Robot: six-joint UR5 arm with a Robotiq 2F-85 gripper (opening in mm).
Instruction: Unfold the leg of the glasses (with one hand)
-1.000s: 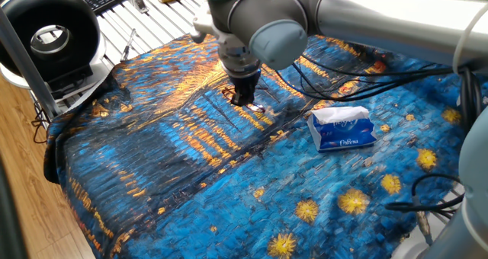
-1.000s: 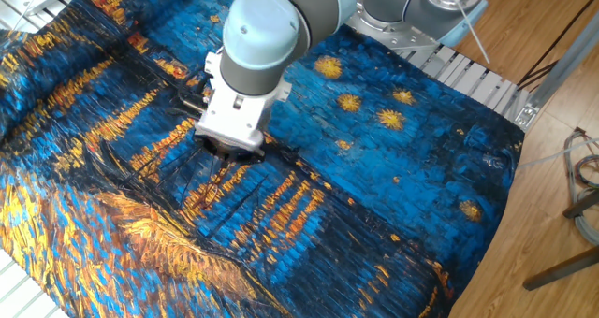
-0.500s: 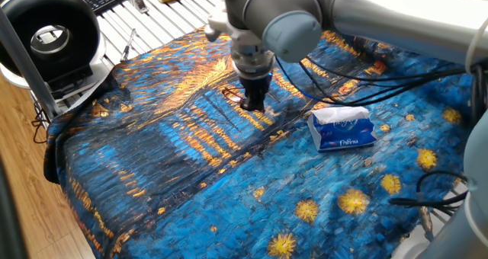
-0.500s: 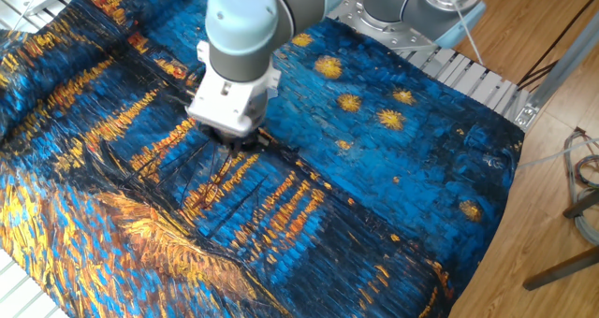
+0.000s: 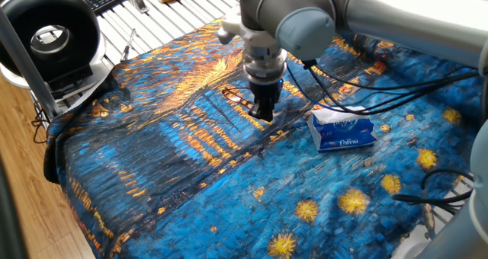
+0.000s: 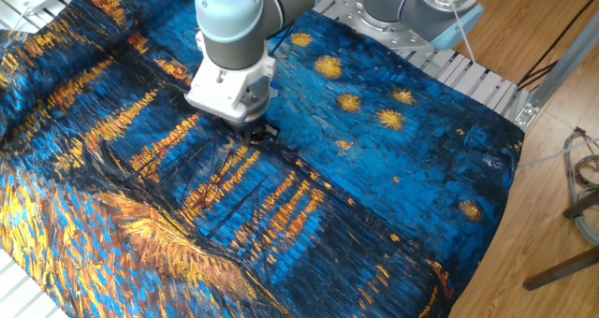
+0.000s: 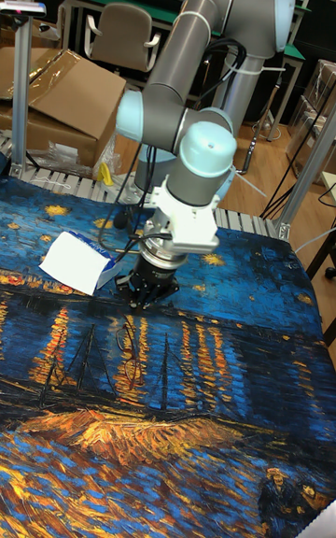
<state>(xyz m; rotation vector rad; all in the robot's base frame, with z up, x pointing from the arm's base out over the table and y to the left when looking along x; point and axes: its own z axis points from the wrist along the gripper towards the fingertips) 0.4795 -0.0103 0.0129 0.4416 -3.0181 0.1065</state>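
On the starry-night painted cloth (image 5: 152, 152), the pincer (image 5: 263, 114), spread unclear, is beside the glasses (image 5: 236, 97) near an illegibly lettered tissue pack (image 5: 343, 129)

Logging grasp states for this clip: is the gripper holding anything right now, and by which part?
Cannot be told: the gripper is down on the cloth at the glasses, its fingertips' contact hidden.

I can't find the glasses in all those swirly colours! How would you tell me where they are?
Find the big blue and orange cloth covering the table, then the blue-white tissue pack on it. Beside the pack the black gripper points straight down, and the glasses lie at its tip. They are tiny, with a thin dark frame, unlike the chunky pack.
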